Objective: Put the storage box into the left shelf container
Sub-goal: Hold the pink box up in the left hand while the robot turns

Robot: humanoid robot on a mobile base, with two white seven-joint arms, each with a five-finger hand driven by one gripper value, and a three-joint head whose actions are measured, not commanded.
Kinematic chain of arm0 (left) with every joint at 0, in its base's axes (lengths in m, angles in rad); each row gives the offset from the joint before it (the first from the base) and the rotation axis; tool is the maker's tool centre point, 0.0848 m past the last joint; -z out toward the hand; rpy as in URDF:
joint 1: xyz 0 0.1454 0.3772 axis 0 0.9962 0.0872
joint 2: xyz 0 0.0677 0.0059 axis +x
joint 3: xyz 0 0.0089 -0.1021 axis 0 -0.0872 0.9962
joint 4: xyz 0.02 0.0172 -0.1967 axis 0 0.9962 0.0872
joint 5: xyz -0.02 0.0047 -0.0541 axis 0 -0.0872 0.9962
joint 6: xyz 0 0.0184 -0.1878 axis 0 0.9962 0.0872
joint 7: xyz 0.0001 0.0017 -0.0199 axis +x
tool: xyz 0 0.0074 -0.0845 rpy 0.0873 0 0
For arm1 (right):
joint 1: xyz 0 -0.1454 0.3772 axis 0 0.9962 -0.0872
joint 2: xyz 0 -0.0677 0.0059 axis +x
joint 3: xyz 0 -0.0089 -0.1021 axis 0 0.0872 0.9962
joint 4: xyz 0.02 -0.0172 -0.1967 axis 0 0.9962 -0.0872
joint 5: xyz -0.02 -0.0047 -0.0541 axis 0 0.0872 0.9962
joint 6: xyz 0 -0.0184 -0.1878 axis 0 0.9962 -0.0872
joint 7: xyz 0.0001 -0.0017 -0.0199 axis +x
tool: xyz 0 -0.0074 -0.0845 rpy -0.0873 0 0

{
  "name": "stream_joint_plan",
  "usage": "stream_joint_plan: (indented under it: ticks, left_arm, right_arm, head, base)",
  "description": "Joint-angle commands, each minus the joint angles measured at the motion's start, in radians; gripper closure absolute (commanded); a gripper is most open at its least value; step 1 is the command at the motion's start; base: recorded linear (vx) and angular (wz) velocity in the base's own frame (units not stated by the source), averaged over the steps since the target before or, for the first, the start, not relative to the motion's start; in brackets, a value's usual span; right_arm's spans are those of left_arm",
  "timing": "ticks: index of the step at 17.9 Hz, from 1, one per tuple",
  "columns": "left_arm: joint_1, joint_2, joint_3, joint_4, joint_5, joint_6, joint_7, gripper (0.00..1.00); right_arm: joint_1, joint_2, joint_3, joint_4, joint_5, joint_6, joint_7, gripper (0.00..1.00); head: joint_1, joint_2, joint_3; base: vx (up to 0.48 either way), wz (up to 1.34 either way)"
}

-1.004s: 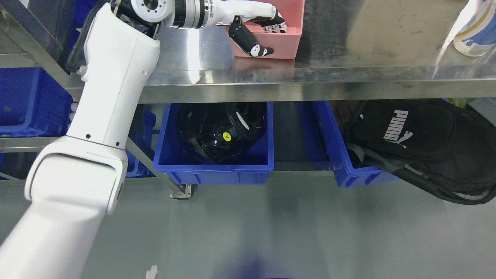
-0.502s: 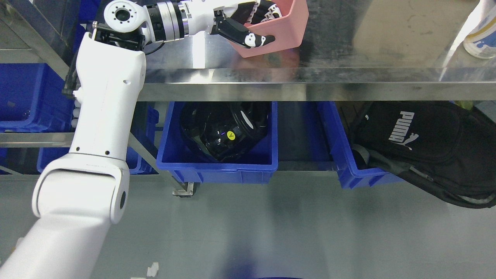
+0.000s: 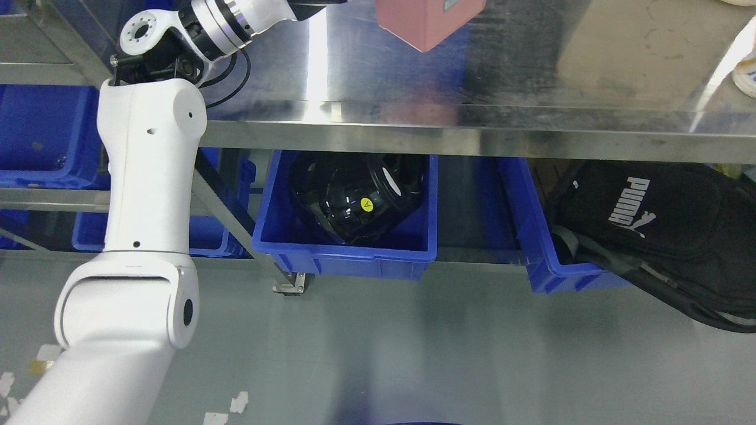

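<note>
- The steel table [image 3: 531,88] spans the far side; its front edge could catch the box on the way down.
- The left arm [image 3: 150,195] reaches up out of view, its fingers unseen, so grip cannot be judged.
- The pink storage box [image 3: 428,20] hangs tilted above the table, top cropped; it may slip.
- The left blue shelf bin [image 3: 41,136] sits well apart.

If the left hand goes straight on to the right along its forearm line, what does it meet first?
Nothing in view; the pink storage box, lifted above the steel table, moves with the hand. The left hand itself is cut off at the top edge, so contact is unclear.
</note>
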Motion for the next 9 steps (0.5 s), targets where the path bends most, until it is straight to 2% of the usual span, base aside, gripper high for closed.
stream_joint_plan:
  ticks: [1,3,5,7,9]
  left_arm:
    - [0.137,0.016,0.157,-0.331,0.144,0.002,0.138,0.98]
    - [0.241,0.016,0.139,-0.508,0.144,-0.014,0.302,0.97]
    - [0.327,0.016,0.090,-0.628,0.144,-0.050,0.405,0.96]
    - [0.407,0.016,-0.014,-0.700,0.144,-0.115,0.419,0.92]
    - [0.470,0.016,-0.116,-0.728,0.144,-0.181,0.418,0.93]
  right_arm:
    - [-0.005,-0.017,0.000,-0.017,-0.021,0.000,0.002,0.00]
    - [-0.005,-0.017,0.000,-0.017,-0.021,-0.002,0.003,0.00]
    - [-0.005,-0.017,0.000,-0.017,-0.021,0.000,0.002,0.00]
    - [-0.005,-0.017,0.000,-0.017,-0.021,0.000,0.002,0.00]
    - [-0.005,-0.017,0.000,-0.017,-0.021,0.000,0.002,0.00]
  head:
    - [0.0000,0.000,0.000]
    - [0.0000,0.000,0.000]
    - [0.0000,0.000,0.000]
    - [0.0000,0.000,0.000]
    - [0.0000,0.000,0.000]
  base:
    - [-0.005,0.23]
    - [-0.010,0.53]
    - [-0.017,0.65]
    - [-0.033,0.81]
    - [-0.032,0.75]
